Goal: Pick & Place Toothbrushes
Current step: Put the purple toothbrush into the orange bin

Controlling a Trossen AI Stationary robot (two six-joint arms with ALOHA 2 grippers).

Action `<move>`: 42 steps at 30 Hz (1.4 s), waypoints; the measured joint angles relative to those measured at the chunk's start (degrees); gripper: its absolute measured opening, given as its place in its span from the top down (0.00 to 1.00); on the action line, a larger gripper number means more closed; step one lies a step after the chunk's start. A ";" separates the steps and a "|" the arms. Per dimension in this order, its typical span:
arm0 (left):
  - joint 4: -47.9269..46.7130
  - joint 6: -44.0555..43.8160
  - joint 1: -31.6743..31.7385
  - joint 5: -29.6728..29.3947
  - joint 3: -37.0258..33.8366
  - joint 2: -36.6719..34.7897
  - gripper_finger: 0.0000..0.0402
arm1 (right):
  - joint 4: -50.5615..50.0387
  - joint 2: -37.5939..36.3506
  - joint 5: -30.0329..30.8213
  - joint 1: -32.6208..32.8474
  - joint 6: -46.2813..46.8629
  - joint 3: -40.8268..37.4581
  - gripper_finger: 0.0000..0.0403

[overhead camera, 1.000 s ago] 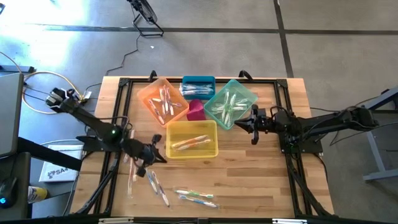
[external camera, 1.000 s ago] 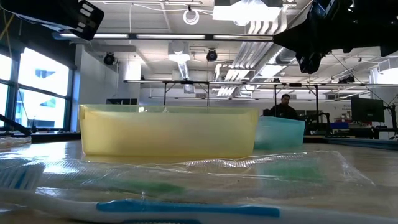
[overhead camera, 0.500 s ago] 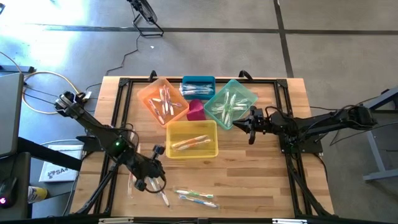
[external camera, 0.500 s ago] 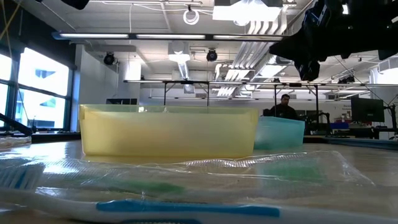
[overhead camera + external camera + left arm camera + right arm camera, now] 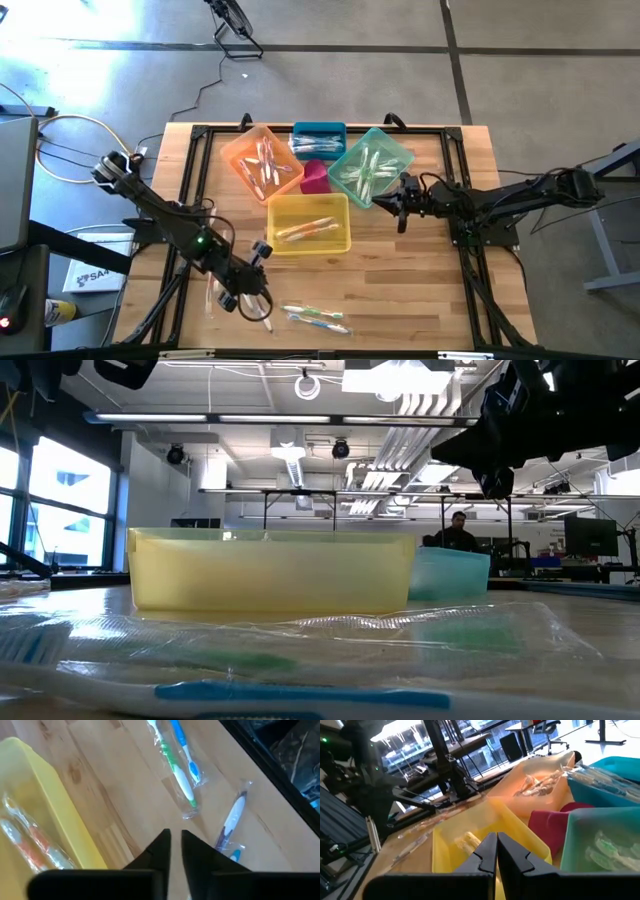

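Left gripper [image 5: 175, 836] jaws barely parted, empty, over loose toothbrushes [image 5: 176, 767]; slippery wrappers risk missed pinch; right gripper [image 5: 496, 839] clenched

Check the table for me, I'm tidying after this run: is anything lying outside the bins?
Yes. Several wrapped toothbrushes lie loose on the table near its front edge, in front of the yellow bin, at different angles. The left gripper hovers over them.
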 joint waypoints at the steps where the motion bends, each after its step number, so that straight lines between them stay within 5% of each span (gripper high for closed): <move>1: -0.01 0.00 0.00 0.01 0.00 0.39 0.87 | 0.13 -0.02 -0.02 0.00 0.00 0.00 0.99; 8: 1.28 0.22 -0.01 7.45 0.00 3.50 0.67 | 0.17 -0.07 0.00 0.00 1.29 0.00 0.99; 20: 7.35 -0.22 -0.04 15.20 -0.07 13.14 0.65 | 0.15 -0.07 -0.29 0.02 1.32 0.00 0.99; 42: 12.32 -3.21 -5.64 8.36 0.17 25.04 0.65 | 0.11 -0.07 -0.24 0.02 4.31 0.00 0.99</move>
